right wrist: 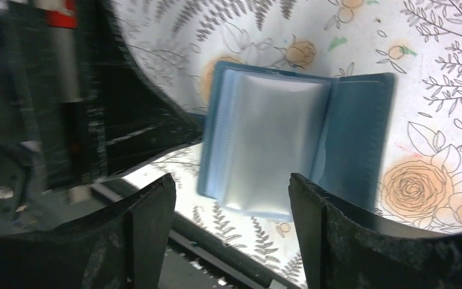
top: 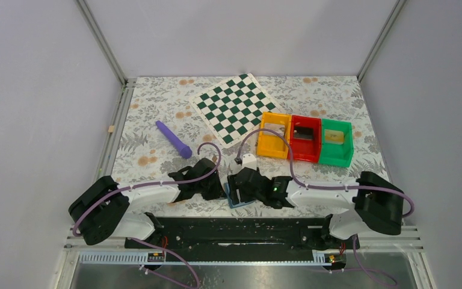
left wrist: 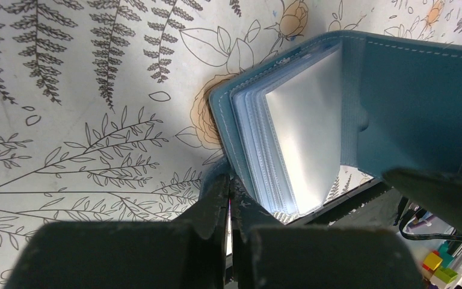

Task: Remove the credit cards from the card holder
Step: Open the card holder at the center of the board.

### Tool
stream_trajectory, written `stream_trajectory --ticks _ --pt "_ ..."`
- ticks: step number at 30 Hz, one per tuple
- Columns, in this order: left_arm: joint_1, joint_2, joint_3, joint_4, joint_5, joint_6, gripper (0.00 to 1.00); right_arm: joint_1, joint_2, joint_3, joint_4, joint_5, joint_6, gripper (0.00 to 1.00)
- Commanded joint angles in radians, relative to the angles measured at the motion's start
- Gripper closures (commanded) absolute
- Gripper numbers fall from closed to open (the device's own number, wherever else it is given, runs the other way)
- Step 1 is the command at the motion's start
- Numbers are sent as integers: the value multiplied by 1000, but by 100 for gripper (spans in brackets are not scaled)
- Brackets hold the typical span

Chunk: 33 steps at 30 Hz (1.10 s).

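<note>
Between my two hands, at the near edge of the bench (top: 156, 158), the one card holder (right wrist: 356, 138) lies open; from above, my wrists hide nearly all of it. My left hand (left wrist: 230, 188) is narrow, pinched on the edge of its cover. My right hand (right wrist: 230, 182) stands wide, holding nothing. Whether the clear sleeves (left wrist: 304, 138) hold anything I cannot tell. One yellow credit card (top: 335, 136) lies in the green bin (top: 344, 155), last of three bins.

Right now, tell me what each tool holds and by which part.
The left tool pinches the card holder by the outer edge of its blue cover. The right tool is open over it, holding nothing.
</note>
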Motion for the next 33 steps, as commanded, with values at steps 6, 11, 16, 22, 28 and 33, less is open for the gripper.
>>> stream_trajectory --ticks 6,11,16,22,28,33 --pt "-2 -11 -31 15 -7 -14 100 10 147 47 -29 116 -45 23" --pt "-2 -2 -29 6 -12 -12 100 10 178 41 -18 120 -54 22" --pt "-2 4 -26 -10 -20 -10 100 13 199 35 -24 145 -49 24" --pt "-3 -3 -22 -41 -44 -2 100 13 175 17 -44 177 -38 38" --pt "-1 -4 -15 -63 -61 -2 100 14 124 -16 -30 188 -20 51" --pt "0 -8 -14 -81 -78 -2 100 13 87 -53 -3 192 -3 60"
